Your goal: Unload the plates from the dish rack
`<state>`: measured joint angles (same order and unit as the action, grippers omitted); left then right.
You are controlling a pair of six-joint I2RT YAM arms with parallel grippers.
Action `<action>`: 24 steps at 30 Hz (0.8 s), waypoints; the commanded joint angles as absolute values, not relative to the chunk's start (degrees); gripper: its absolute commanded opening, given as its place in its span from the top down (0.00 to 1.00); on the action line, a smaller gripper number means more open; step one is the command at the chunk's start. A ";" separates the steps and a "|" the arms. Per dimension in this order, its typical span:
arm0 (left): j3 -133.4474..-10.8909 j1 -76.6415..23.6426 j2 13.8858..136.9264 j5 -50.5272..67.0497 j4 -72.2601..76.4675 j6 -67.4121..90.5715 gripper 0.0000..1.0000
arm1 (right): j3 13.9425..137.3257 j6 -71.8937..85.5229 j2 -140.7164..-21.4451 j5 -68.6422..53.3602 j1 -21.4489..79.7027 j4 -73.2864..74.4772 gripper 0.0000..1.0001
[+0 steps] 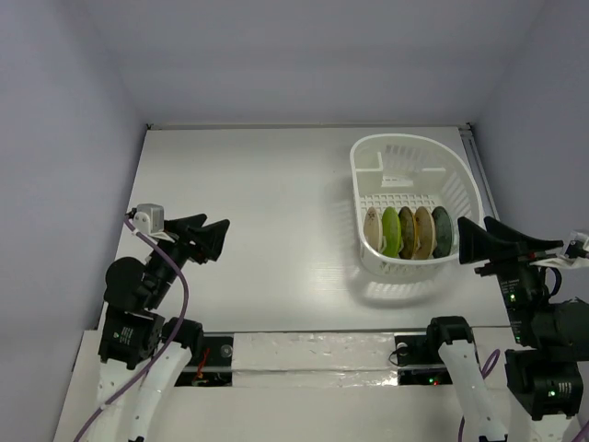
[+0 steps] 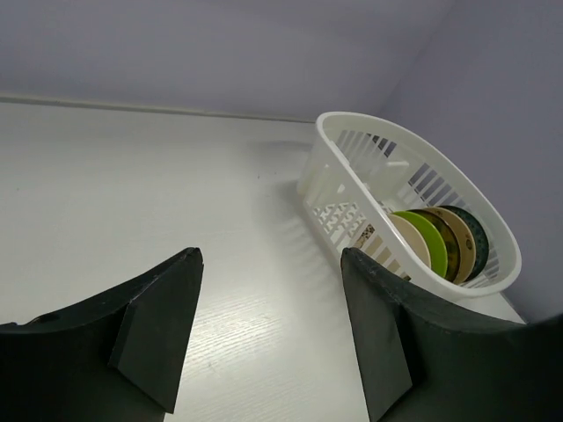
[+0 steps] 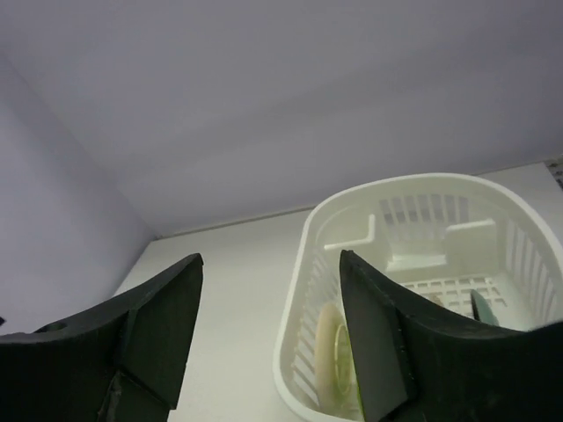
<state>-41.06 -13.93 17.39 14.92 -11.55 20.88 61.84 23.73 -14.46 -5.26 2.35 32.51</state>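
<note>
Item 1: desk (image 1: 248, 212). White, walled in by pale lilac panels on three sides.

Item 2: rack (image 1: 414, 198). White plastic oval basket with slotted sides and a gridded floor. It stood on the right half of the desk, long axis running away from the arms.

Item 3: plates (image 1: 407, 231). Five counted, all inside the rack at its near end, standing on edge in one row, close together. From left to right: cream plate (image 1: 371, 227), green plate (image 1: 391, 230), brown plate (image 1: 407, 233), tan plate (image 1: 423, 232), dark plate (image 1: 442, 230). The far half of the rack floor was bare.

Item 4: left arm (image 1: 147, 276). Stood over the left side of the desk, well apart from the rack. Left jaws were spread wide, held nothing, and pointed towards the rack. A purple cable (image 1: 184, 308) looped along the arm.

Item 5: right arm (image 1: 538, 313). Stood at the right edge of the desk. Right jaws were spread wide and held nothing, their tips just beside the rack's near right corner, clear of the rim.
</note>
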 commanded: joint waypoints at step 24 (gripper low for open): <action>-38.14 -14.24 18.37 12.75 -8.70 21.53 1.00 | 64.77 21.80 -47.80 14.22 30.57 35.76 1.00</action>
